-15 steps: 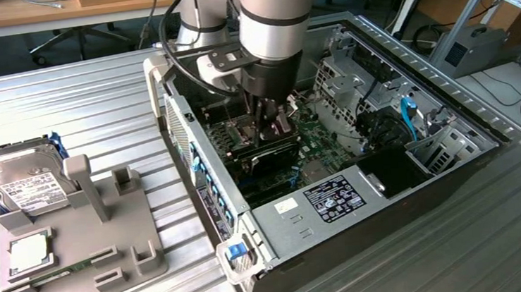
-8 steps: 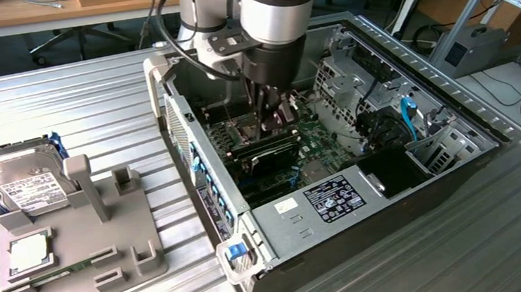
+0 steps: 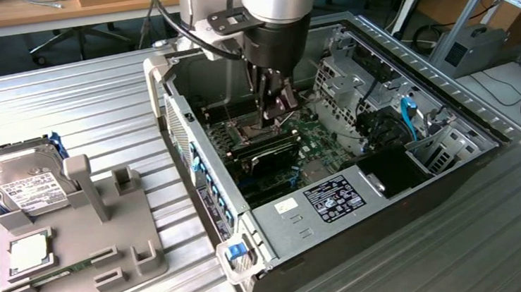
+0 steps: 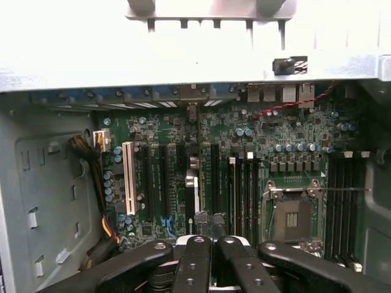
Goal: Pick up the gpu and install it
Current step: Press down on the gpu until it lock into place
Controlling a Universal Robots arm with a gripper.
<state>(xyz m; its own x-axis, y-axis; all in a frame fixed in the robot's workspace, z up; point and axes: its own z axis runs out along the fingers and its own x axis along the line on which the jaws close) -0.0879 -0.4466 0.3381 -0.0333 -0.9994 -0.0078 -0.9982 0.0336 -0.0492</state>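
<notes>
The gpu [image 3: 266, 156], a black card, stands on edge on the motherboard [image 3: 322, 144] inside the open computer case [image 3: 291, 218]. In the wrist view the gpu [image 4: 193, 183] shows edge-on as a thin strip among the long expansion slots, running up to the case's rear wall. My gripper [image 3: 281, 111] reaches down into the case just above the card, shut. The wrist view shows its black fingers [image 4: 194, 256] pressed together, and the gripper [image 4: 206, 229] sits over the card's near end. I cannot tell whether it touches the card.
A grey parts fixture [image 3: 79, 232] lies on the ribbed metal table at the exterior view's left, with a silver hard drive [image 3: 18, 185], a processor chip [image 3: 29, 255] and a green memory stick [image 3: 59, 273]. Case walls, a drive cage [image 3: 353, 74] and cables [image 3: 409, 119] surround the gripper.
</notes>
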